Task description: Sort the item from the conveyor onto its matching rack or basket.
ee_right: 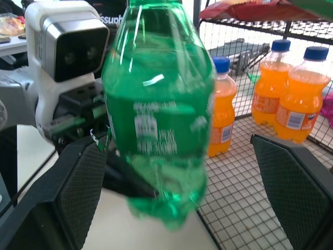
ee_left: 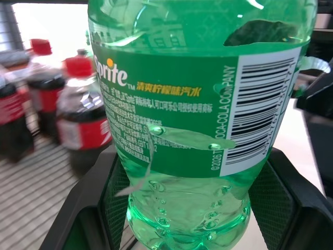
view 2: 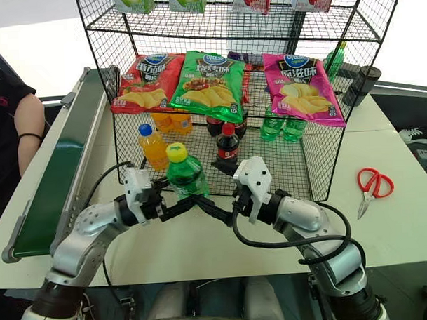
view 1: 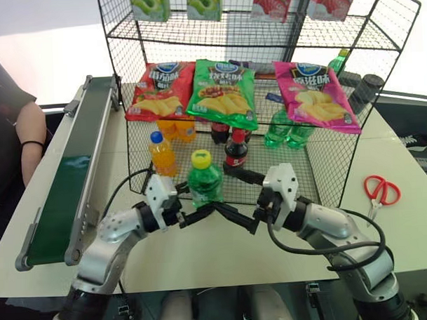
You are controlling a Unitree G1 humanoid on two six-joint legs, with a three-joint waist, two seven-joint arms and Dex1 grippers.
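The item, a green soda bottle [view 1: 204,183] with a yellow cap, hangs upright at the front edge of the black wire basket [view 1: 308,172]. My left gripper [view 1: 200,207] is shut on its lower body; its pads [ee_left: 106,208] press both sides of the bottle [ee_left: 197,130]. From the right, my right gripper [view 1: 236,196] stands open, and its fingers [ee_right: 289,179] reach to either side of the bottle [ee_right: 156,120] without touching it. The conveyor [view 1: 73,172], a dark green belt, runs along the table's left side and carries nothing.
Orange bottles [view 1: 162,153], cola bottles [view 1: 235,149] and green bottles [view 1: 278,130] stand in the basket. Chip bags [view 1: 222,93] lie on the shelf above. Red scissors [view 1: 381,190] lie on the table at the right. A person's arm [view 1: 26,131] is beside the conveyor.
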